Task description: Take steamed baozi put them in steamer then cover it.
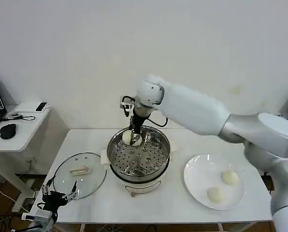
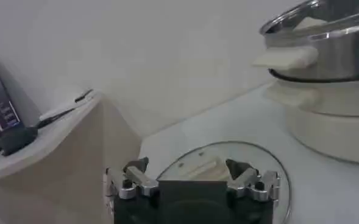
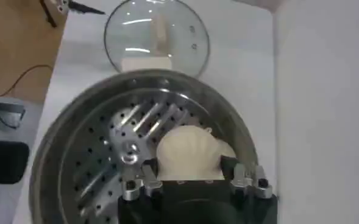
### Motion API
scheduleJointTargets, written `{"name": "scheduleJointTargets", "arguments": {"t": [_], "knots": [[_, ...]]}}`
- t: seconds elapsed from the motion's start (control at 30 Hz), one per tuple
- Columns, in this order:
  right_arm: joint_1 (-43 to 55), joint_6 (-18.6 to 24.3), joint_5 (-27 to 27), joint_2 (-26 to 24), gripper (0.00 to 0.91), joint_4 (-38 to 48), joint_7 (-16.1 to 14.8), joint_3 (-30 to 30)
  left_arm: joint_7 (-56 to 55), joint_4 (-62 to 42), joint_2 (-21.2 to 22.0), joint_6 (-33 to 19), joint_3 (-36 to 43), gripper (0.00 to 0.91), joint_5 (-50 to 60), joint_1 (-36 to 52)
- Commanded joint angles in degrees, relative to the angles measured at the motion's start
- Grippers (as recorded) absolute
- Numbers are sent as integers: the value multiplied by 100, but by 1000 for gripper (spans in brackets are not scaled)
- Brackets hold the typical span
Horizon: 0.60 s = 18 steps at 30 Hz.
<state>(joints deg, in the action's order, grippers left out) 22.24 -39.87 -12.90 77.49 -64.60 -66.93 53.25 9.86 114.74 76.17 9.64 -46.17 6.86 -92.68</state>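
The steamer (image 1: 139,158) stands mid-table, uncovered, its perforated tray (image 3: 115,152) bare on the near side. My right gripper (image 1: 133,137) reaches down inside its far-left rim, shut on a cream-white baozi (image 3: 188,153) held between both fingers just above the tray. A second pale bulge shows close beside that baozi. Two more baozi (image 1: 230,177) (image 1: 215,194) lie on the white plate (image 1: 197,176) to the right. The glass cover (image 1: 79,175) lies flat on the table left of the steamer. My left gripper (image 2: 187,165) hovers open at the cover's near edge, holding nothing.
A side desk (image 1: 18,130) with a mouse and a laptop stands to the left, beyond the table edge. The wall runs close behind the steamer. Bare tabletop lies between the steamer and the plate (image 3: 252,73).
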Motion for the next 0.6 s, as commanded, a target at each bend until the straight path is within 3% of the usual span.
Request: {"name": "scheduleJointTargets", "arguments": {"t": [0.03, 0.6], "knots": [[-343, -10, 56, 657, 675, 509, 95, 8, -2, 0, 6, 7, 9, 907, -3, 9], [-597, 76, 261, 800, 675, 729, 97, 179, -4, -79, -23, -9, -25, 907, -52, 17]]}}
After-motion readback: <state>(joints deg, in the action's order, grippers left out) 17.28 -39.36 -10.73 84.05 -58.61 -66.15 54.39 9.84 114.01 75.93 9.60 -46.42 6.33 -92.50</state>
